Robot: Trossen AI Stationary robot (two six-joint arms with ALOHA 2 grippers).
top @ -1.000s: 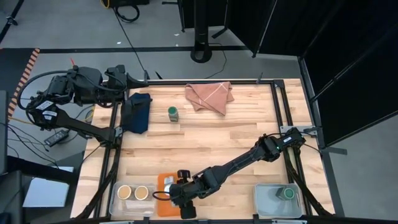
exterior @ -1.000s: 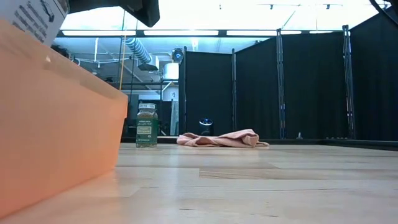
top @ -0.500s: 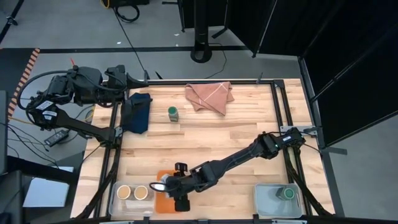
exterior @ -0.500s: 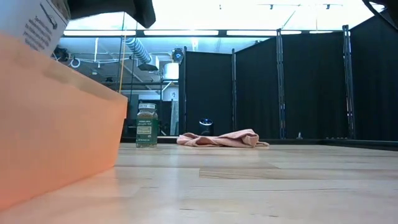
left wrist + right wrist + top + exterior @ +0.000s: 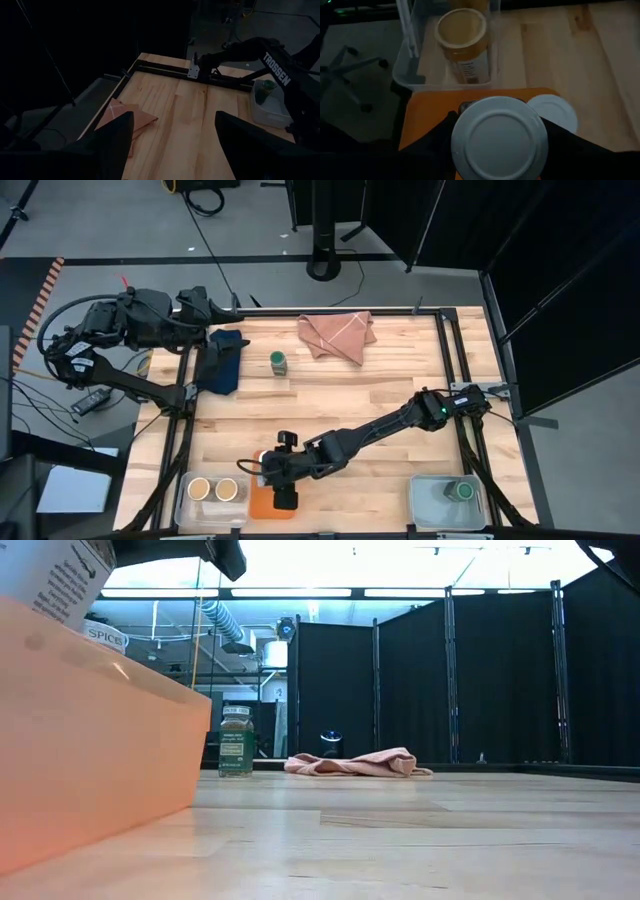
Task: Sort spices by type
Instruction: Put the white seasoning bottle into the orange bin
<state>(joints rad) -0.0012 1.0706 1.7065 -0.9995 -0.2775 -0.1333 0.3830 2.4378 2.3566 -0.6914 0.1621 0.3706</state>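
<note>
My right gripper [image 5: 283,492] is shut on a white-lidded spice jar [image 5: 499,137] over the orange bin [image 5: 258,502] at the table's near edge. A second white-lidded jar [image 5: 552,113] stands in that bin. Two tan-lidded jars [image 5: 215,489] sit in the clear bin [image 5: 186,502] to its left. One green-lidded jar [image 5: 278,362] stands on its base at the far side of the table, and another [image 5: 464,492] is in the clear bin [image 5: 425,505] at the near right. My left gripper [image 5: 172,145] hangs open above the table's far left corner. My right gripper pinches the jar's round side just under the white lid [image 5: 457,131] between its two fingers, one on each side. The fingers slant down from the table's right. The jar [image 5: 60,580] is tilted over the orange bin, its lower end hidden behind the bin's wall.
A pink folded cloth [image 5: 338,335] lies at the far edge and a dark blue cloth [image 5: 220,360] at the far left. The middle of the wooden table [image 5: 340,405] is bare. Metal rails [image 5: 455,360] run along the table's sides.
My right gripper has carried the white-lidded jar a little toward the far edge and the left over the orange bin, tipping somewhat as it went. In the low view more of the jar shows above the bin's wall, and the second jar's label now shows beside it.
</note>
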